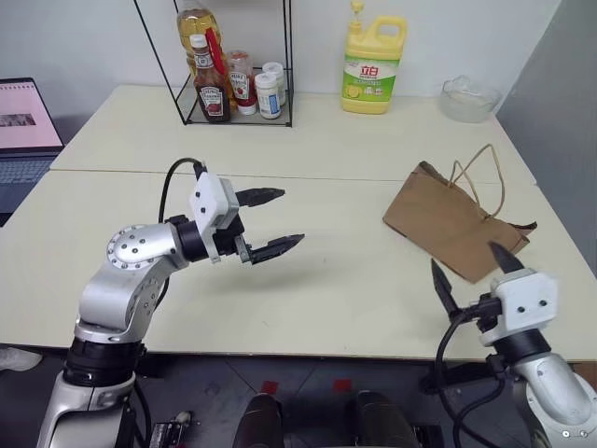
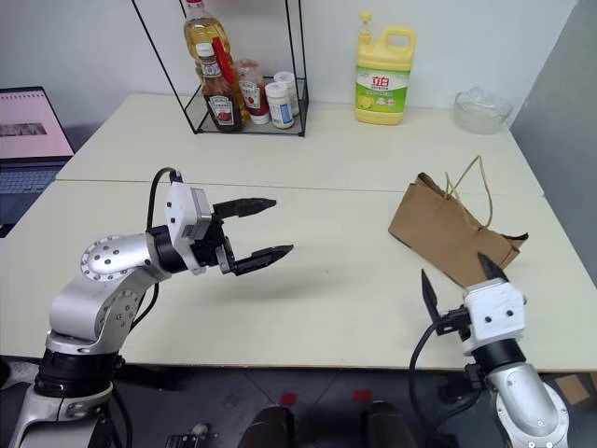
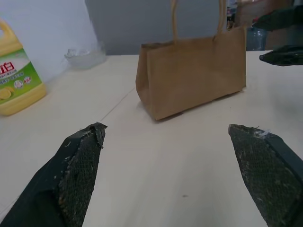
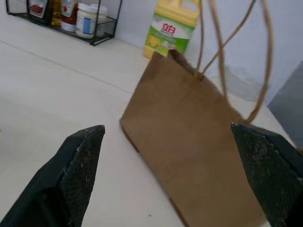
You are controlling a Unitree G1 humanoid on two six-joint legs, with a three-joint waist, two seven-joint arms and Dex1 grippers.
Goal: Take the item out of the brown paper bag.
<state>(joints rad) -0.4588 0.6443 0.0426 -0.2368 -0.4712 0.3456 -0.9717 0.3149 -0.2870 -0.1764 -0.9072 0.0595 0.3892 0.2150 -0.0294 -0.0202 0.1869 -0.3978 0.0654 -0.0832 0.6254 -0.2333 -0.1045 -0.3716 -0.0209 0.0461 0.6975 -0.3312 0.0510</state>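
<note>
The creased kraft-brown paper bag (image 1: 453,227) stands on the cream table (image 1: 326,280) with its cord handles up; its contents are hidden. My right gripper (image 1: 474,269) hovers nearest, my left gripper (image 1: 272,222) well apart, both wide open and empty. I should pin one bag edge, then reach inside gently.

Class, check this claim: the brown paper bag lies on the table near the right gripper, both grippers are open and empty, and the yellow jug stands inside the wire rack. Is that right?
Not quite. The jug stands on the table beside the rack, not inside it, as the left eye view shows. The rest holds: the bag lies near the right gripper, and it and the left gripper are open and empty.
</note>
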